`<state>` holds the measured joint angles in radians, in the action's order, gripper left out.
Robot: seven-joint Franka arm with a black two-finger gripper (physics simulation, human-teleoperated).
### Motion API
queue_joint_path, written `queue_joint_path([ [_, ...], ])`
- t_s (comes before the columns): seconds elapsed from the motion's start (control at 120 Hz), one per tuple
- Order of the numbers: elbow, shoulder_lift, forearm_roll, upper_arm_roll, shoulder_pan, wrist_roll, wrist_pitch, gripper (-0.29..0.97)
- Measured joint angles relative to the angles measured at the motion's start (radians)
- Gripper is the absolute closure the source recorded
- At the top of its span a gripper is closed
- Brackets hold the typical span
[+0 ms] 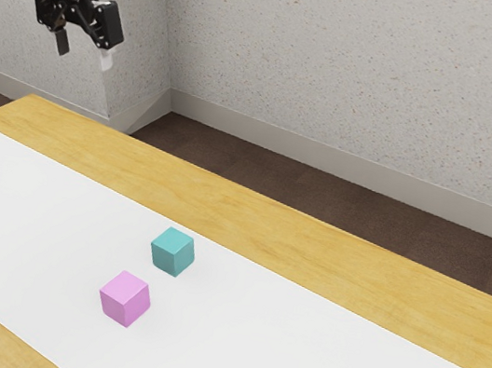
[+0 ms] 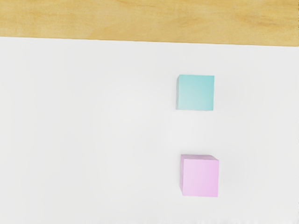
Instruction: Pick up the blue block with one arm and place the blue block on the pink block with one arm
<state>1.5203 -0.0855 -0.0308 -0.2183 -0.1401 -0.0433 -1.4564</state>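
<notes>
The blue block (image 1: 172, 251), a teal cube, sits on the white mat near the middle of the table. The pink block (image 1: 125, 297) rests just in front of it, a small gap apart. My gripper (image 1: 84, 51) hangs high above the table at the exterior view's upper left, far from both blocks; its fingers stand open with nothing between them. Looking down from the wrist view, the blue block (image 2: 195, 92) and the pink block (image 2: 200, 175) lie one behind the other on the mat, both flat and upright.
The white mat (image 1: 313, 346) runs across the wooden table (image 1: 347, 258), whose wood shows along the far edge and the near left corner. A speckled wall and baseboard stand behind the table.
</notes>
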Motion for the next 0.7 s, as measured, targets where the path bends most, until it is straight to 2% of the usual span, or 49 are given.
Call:
queue_joint_path([
  [0.192,-0.015,0.007,0.014,0.002,0.014,-0.006,0.01,0.0],
  [0.275,-0.242,0.022,0.008,0.023,0.014,-0.008,0.074,0.0],
  [0.35,-0.321,0.033,0.005,0.072,0.015,-0.009,0.125,0.0],
  [0.458,-0.345,0.092,0.003,0.123,-0.022,-0.009,0.168,0.0],
  [0.608,-0.349,0.127,0.003,0.13,-0.113,-0.008,0.181,0.0],
  [0.7,-0.348,0.139,0.01,0.128,-0.111,-0.008,0.176,0.0],
])
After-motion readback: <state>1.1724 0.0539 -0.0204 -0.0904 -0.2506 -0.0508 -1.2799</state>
